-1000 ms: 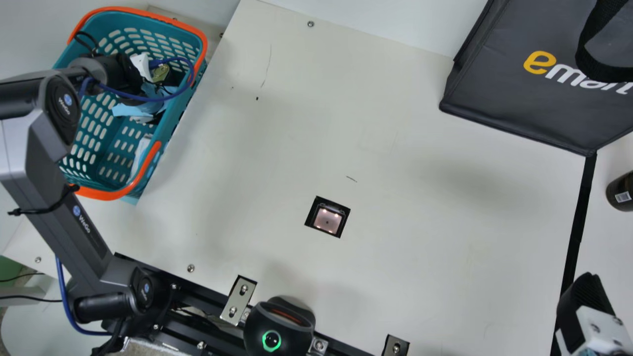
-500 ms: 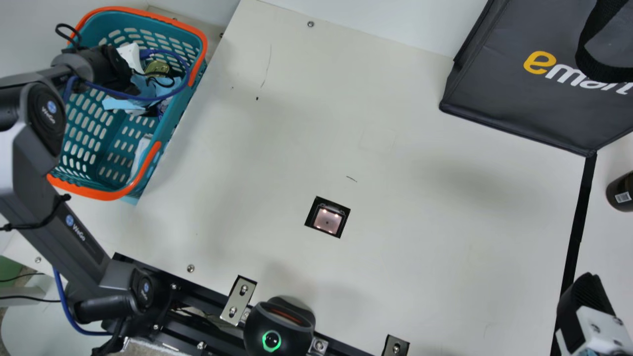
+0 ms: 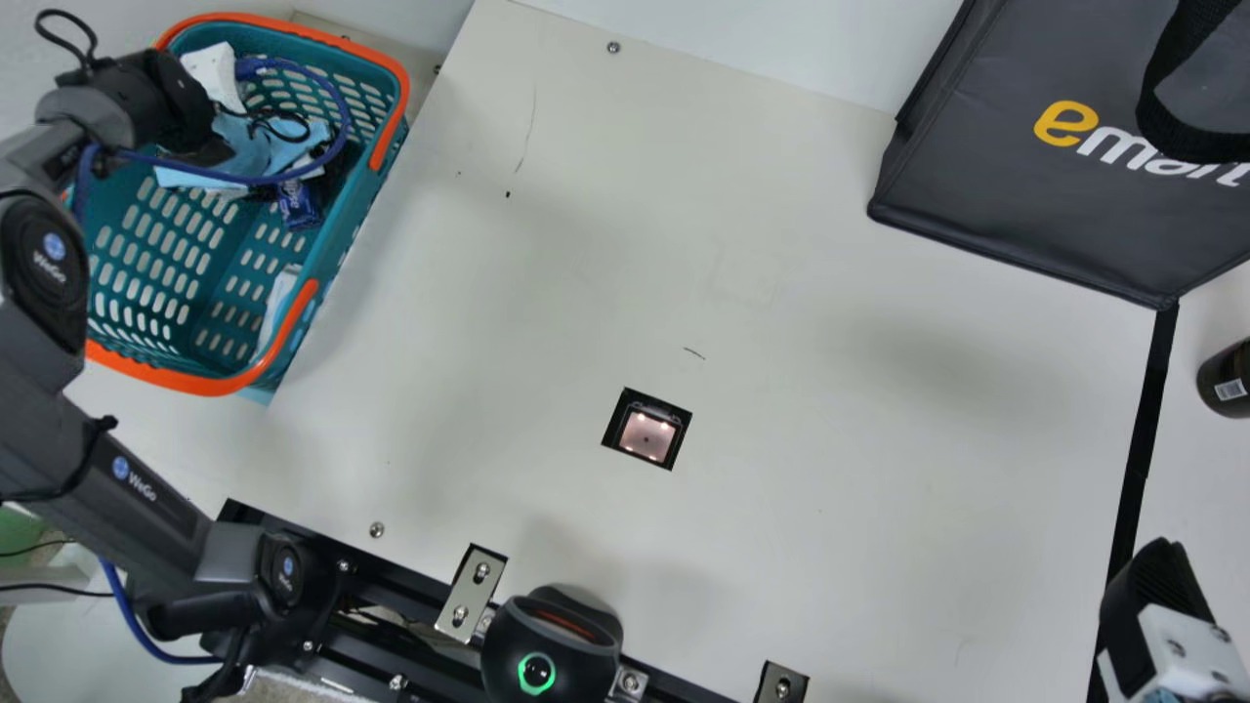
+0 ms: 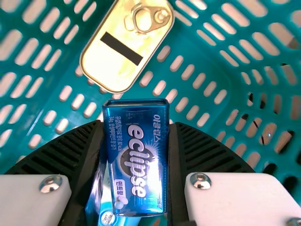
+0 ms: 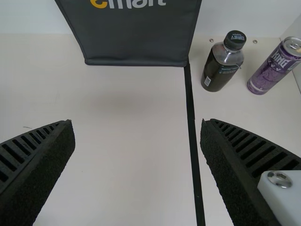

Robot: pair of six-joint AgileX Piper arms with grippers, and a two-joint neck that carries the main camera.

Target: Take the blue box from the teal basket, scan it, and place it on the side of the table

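In the main view my left gripper (image 3: 200, 146), partly hidden by its wrist, is over the right part of the teal basket (image 3: 337, 229). The left wrist view has the blue box (image 4: 136, 165) held between the ribbed fingers of my left gripper (image 4: 137, 136), its printed face towards the camera and the basket's slotted wall and floor behind it. My right gripper (image 3: 1162, 596) is at the main view's lower right edge. Seen from its own wrist, the right gripper (image 5: 136, 129) stands wide open over the table with nothing between its fingers. A lit scanner window (image 3: 646, 434) is set into the tabletop.
The basket also holds a gold tin (image 4: 127, 44) and light-blue packaging (image 3: 249, 146). A black bag (image 3: 1035, 195) stands at the back right, near a dark bottle (image 5: 223, 61) and purple can (image 5: 277, 66). A black scanner (image 3: 552, 644) sits at the front edge.
My left arm has moved left in the main view, its wrist shifting towards the basket's left side and uncovering more of the contents. The right arm has kept still.
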